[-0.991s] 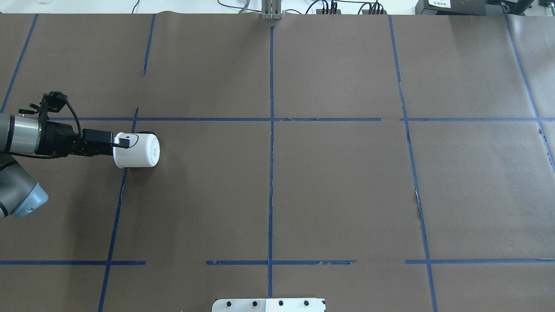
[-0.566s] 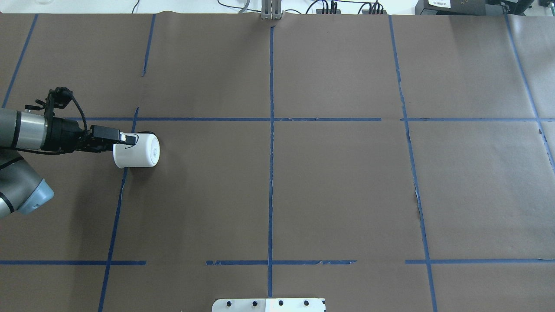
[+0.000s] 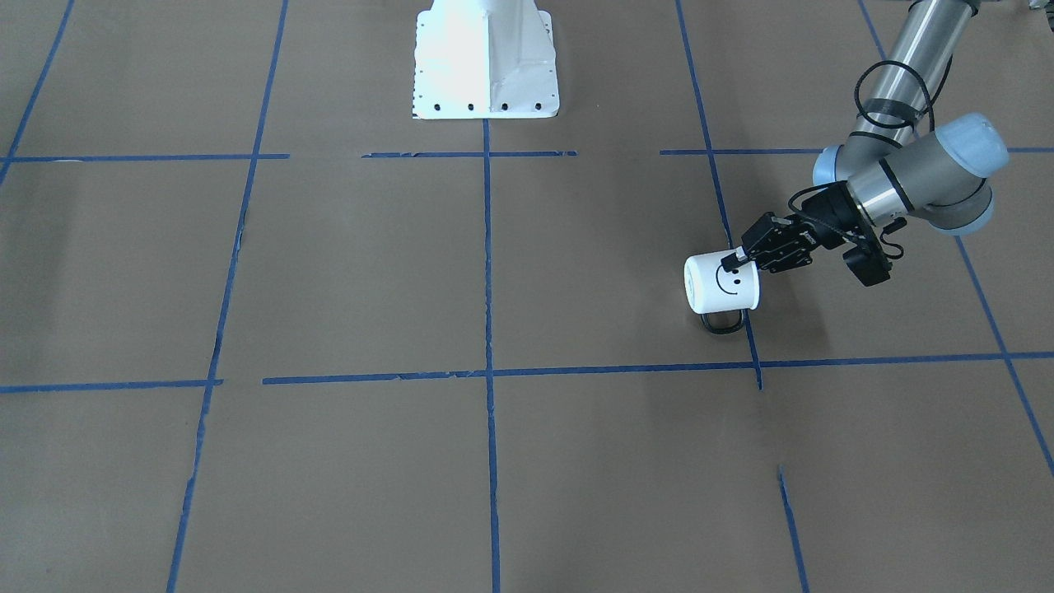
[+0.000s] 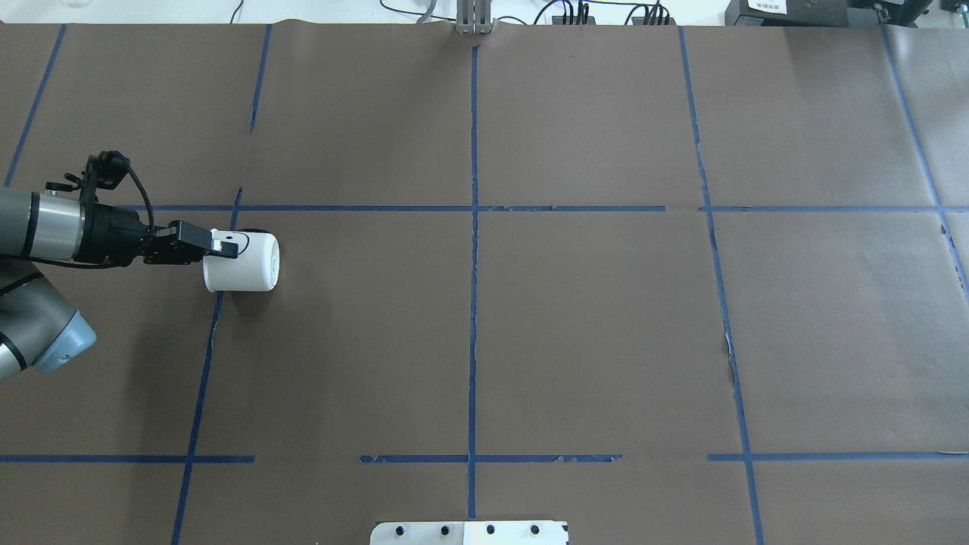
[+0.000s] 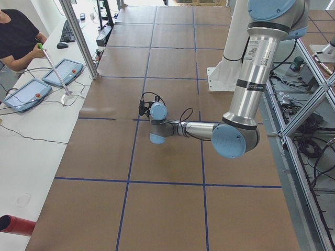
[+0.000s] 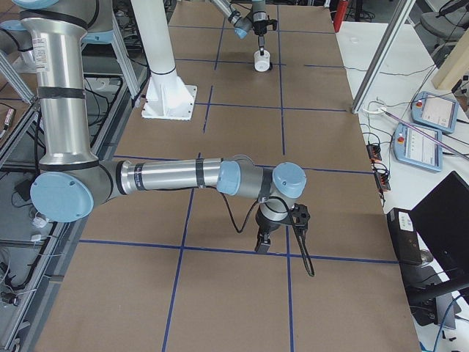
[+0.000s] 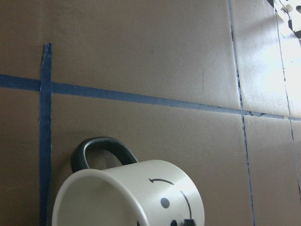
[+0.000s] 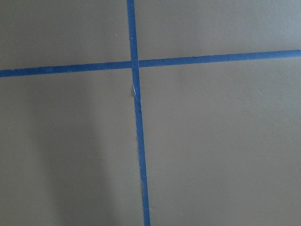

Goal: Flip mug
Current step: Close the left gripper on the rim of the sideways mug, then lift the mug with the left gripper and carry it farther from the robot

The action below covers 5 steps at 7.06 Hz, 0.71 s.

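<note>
The white mug (image 4: 246,263) lies on its side on the brown table paper, base toward the table's middle, open rim toward my left arm. The front-facing view shows its smiley face (image 3: 729,282) on top and its black handle (image 3: 725,323) low against the table. My left gripper (image 4: 225,248) is closing on the mug's upper wall at the rim, also seen in the front-facing view (image 3: 731,262). The left wrist view shows the mug (image 7: 136,193) close up, rim toward the camera. My right gripper (image 6: 262,246) hangs low over the paper far from the mug; I cannot tell whether it is open.
Blue tape lines (image 4: 474,227) divide the brown paper into squares. The robot's white base plate (image 3: 486,74) stands at the table's near edge. Cables and boxes (image 4: 787,9) line the far edge.
My left wrist has shifted a little toward the mug. The mug's rim end has moved slightly toward the table's middle. The fingers stay on the rim.
</note>
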{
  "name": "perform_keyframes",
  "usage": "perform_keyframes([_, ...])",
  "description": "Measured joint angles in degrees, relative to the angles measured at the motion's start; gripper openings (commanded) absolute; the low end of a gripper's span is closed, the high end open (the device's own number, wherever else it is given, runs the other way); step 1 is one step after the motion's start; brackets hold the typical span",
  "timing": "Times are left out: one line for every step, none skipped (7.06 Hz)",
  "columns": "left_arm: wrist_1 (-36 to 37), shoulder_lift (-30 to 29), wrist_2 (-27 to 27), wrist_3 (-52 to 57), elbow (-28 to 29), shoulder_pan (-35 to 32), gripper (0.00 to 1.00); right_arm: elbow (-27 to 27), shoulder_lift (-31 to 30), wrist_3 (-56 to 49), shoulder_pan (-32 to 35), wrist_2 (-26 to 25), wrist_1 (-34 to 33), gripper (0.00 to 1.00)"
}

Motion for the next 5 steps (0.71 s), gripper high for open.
perform_keyframes([0.0, -1.0, -2.3, -4.1, -0.4, -0.1, 0.00, 0.0, 0.0, 0.0, 0.0, 0.0, 0.0, 1.00])
perform_keyframes([0.0, -2.2, -4.9, -8.6, -0.8, -0.4, 0.00, 0.0, 0.0, 0.0, 0.0, 0.0, 0.0, 1.00])
perform_keyframes([0.7, -3.2, -7.0, -12.5, -1.9, -0.7, 0.00, 0.0, 0.0, 0.0, 0.0, 0.0, 0.0, 1.00])
perform_keyframes([3.0, -4.0, -8.5, -14.5, -3.8, -1.1, 0.00, 0.0, 0.0, 0.0, 0.0, 0.0, 0.0, 1.00])
perform_keyframes([6.6, -5.1, -10.0, -15.2, -6.0, -1.7, 0.00, 0.0, 0.0, 0.0, 0.0, 0.0, 0.0, 1.00])
